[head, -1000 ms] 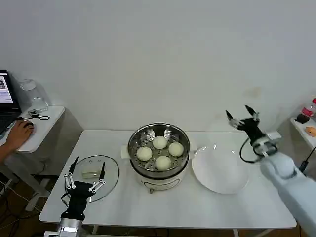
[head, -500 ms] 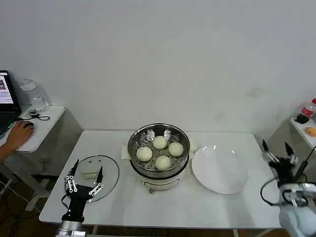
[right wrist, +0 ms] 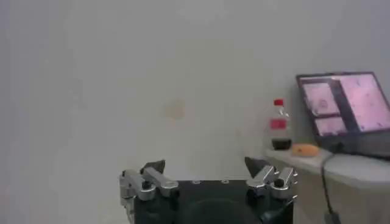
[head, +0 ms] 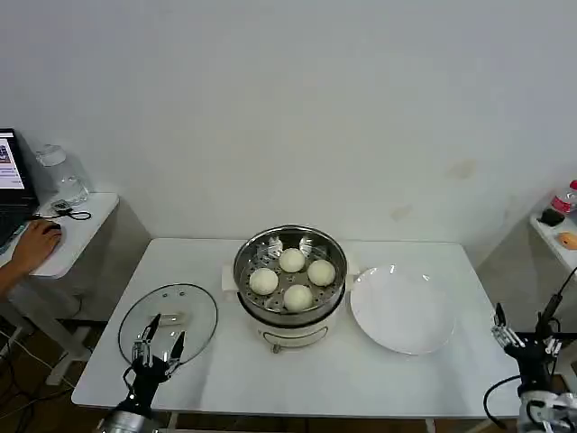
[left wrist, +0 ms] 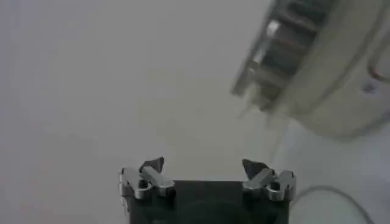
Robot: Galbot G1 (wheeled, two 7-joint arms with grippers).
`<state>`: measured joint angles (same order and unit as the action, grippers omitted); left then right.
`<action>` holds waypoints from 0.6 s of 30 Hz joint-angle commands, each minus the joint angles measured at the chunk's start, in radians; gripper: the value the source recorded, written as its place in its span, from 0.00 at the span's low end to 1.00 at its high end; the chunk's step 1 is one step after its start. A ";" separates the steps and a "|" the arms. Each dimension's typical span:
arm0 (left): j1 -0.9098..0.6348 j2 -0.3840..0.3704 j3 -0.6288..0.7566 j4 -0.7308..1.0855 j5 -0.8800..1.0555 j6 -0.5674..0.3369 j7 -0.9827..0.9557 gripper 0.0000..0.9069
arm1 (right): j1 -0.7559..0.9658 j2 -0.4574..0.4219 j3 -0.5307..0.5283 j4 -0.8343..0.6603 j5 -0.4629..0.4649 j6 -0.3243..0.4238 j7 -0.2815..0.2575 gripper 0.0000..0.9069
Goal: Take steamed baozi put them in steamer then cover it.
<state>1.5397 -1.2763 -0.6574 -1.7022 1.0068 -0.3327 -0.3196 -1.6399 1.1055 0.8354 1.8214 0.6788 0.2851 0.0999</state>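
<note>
The steamer point(head: 290, 314), a shiny steel pot on a white base, stands at the table's middle with several cream-white baozi point(head: 291, 260) on its perforated tray. It has no lid on it. The cover point(head: 189, 305), a glass lid with a pale handle, lies flat on the table to the steamer's left. My left gripper point(head: 160, 337) is open and empty, well above the lid's near edge by the table front. In the left wrist view the left gripper point(left wrist: 204, 165) points up past the steamer point(left wrist: 317, 55). My right gripper point(head: 521, 323) hangs open and empty off the table's right edge.
An empty white plate point(head: 401, 308) lies right of the steamer. A side desk point(head: 63, 244) at the left holds a jar, and a person's hand rests on a mouse. A shelf at the right carries a bottle point(right wrist: 278, 125) and a laptop point(right wrist: 347, 103).
My right arm has dropped from high beside the plate to low off the table's right edge. My left gripper has come down and turned.
</note>
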 commanded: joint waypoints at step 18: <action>-0.249 0.099 0.025 0.279 0.153 0.095 0.039 1.00 | -0.086 0.085 0.023 0.042 -0.027 0.008 -0.024 1.00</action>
<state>1.3468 -1.1931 -0.6366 -1.4859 1.1335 -0.2547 -0.2902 -1.7120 1.1769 0.8542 1.8533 0.6578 0.2913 0.0778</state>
